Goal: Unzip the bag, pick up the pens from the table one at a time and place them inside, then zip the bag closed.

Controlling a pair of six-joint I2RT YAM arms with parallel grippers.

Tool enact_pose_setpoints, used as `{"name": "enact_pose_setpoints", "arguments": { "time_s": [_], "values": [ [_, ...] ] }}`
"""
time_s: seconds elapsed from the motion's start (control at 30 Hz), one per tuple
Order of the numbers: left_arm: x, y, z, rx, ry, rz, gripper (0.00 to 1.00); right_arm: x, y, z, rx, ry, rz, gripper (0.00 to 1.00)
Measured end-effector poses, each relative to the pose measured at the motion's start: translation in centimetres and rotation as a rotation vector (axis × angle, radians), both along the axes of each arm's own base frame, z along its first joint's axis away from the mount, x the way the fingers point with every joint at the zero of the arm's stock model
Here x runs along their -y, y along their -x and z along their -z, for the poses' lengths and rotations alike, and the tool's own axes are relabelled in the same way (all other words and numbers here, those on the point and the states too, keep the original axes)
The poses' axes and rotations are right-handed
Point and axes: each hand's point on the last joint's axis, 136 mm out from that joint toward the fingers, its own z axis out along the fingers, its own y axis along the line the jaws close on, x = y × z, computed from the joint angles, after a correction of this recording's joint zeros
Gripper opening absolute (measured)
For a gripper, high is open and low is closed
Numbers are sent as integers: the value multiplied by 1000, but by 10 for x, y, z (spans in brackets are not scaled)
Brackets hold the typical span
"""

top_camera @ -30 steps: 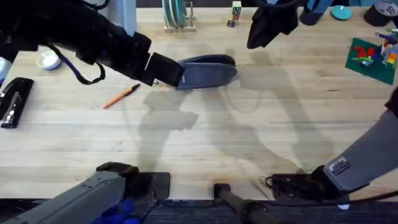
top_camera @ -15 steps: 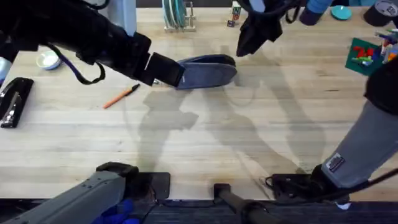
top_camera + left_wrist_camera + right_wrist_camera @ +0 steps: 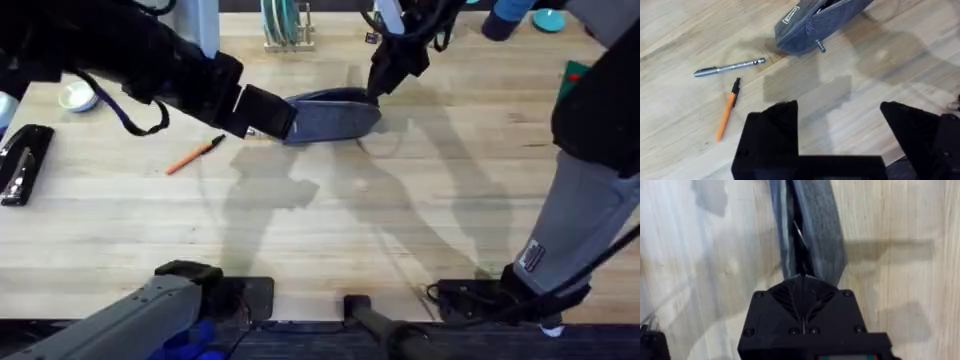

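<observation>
The blue-grey bag [image 3: 338,116] lies at the far middle of the table [image 3: 400,220], a dark slit showing along its zip [image 3: 796,225]. My right gripper [image 3: 380,84] is at the bag's right end, fingers shut [image 3: 803,282] with their tips right at the fabric; I cannot tell if they pinch anything. My left gripper [image 3: 264,113] hovers by the bag's left end, open [image 3: 840,125] and holding nothing. An orange pen [image 3: 195,155] lies left of the bag. The left wrist view shows it [image 3: 726,116] beside a silvery pen [image 3: 730,67], with the bag [image 3: 815,25] beyond.
A black stapler [image 3: 22,165] lies at the table's left edge, with a small white bowl [image 3: 77,97] behind it. A rack of plates [image 3: 285,25] stands at the back. The raised left arm covers the upper left of the overhead view.
My right gripper has come down and leftward from the back of the table to the bag's right end. The left arm, bag and orange pen have not moved.
</observation>
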Motion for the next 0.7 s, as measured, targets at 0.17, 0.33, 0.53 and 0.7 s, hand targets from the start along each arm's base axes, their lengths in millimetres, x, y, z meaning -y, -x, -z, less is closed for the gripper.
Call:
{"name": "enact_pose_setpoints", "arguments": {
  "time_s": [0.17,0.33,0.53,0.7],
  "values": [
    [0,0,0,0,0,0,995,-5,-4,10,-13,-19,0,30],
    [0,-1,0,3,1,0,995,-10,-6,8,-10,-54,-2,29],
    [0,-1,0,3,1,0,995,-15,-5,17,-43,-76,-2,30],
    [0,-1,0,3,1,0,995,-20,-3,30,-85,-85,-6,29]
  ]
}}
